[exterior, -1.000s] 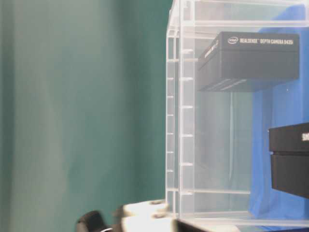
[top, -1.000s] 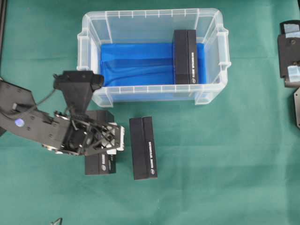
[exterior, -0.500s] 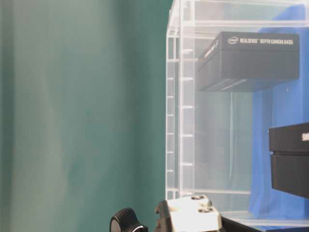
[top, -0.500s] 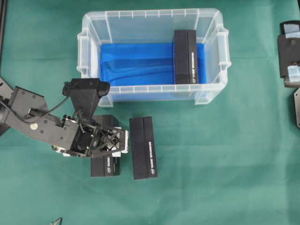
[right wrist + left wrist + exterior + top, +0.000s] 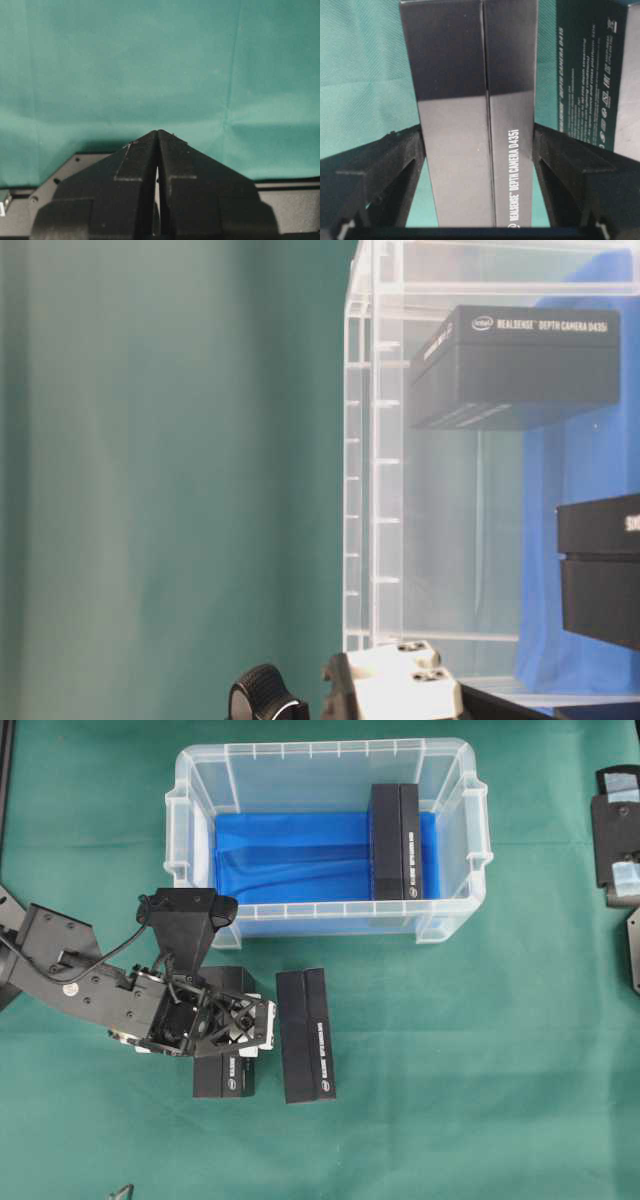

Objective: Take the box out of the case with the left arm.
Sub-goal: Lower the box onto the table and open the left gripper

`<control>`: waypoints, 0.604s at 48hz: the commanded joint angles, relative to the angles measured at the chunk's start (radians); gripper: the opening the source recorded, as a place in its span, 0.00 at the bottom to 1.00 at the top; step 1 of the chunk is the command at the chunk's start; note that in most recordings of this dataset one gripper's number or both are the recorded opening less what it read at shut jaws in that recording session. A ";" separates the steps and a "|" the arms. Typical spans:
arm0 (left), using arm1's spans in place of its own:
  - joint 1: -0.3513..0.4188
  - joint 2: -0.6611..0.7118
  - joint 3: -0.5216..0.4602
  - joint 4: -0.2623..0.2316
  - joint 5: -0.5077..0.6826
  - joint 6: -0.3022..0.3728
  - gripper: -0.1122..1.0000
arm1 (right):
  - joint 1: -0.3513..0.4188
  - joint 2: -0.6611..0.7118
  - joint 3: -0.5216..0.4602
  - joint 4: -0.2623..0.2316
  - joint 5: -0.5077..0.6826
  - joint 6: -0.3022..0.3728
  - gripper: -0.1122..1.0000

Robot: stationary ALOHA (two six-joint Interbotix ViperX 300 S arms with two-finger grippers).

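Left gripper (image 5: 479, 150) fingers (image 5: 395, 165) flank a black RealSense box (image 5: 226, 1065) on the green cloth (image 5: 480, 1070), touching its sides; whether they clamp it or just rest, cannot tell. The arm hides the box's middle. Second box (image 5: 305, 1035) just beside. Third box (image 5: 396, 840) remains inside the case (image 5: 190, 780). Right gripper (image 5: 158, 137) jaws together.

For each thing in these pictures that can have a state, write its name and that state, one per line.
Case: lidless, upright, one box inside.
Box in case: lying at the right end, on the blue lining.
Left gripper: open, fingers at the sides of a box on the cloth.
Box between the fingers: outside the case.
Second outside box: lying free.
Right gripper: shut, empty.
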 commanded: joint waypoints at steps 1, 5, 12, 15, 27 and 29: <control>-0.003 -0.012 -0.009 0.002 -0.014 0.000 0.71 | -0.002 -0.002 -0.011 -0.002 -0.003 0.002 0.10; -0.003 -0.012 -0.008 0.002 -0.014 -0.002 0.85 | -0.002 0.000 -0.011 -0.002 -0.003 0.002 0.10; -0.003 -0.012 -0.006 0.002 -0.014 -0.006 0.91 | -0.002 0.000 -0.011 -0.002 -0.003 0.002 0.10; -0.003 -0.014 -0.006 0.002 -0.014 -0.008 0.91 | -0.002 0.000 -0.011 -0.002 -0.003 0.002 0.10; 0.005 -0.032 -0.031 -0.003 -0.002 -0.015 0.91 | -0.002 0.000 -0.011 -0.002 -0.003 0.002 0.10; 0.006 -0.041 -0.038 -0.005 0.006 -0.015 0.91 | -0.002 0.000 -0.011 -0.002 -0.003 0.002 0.10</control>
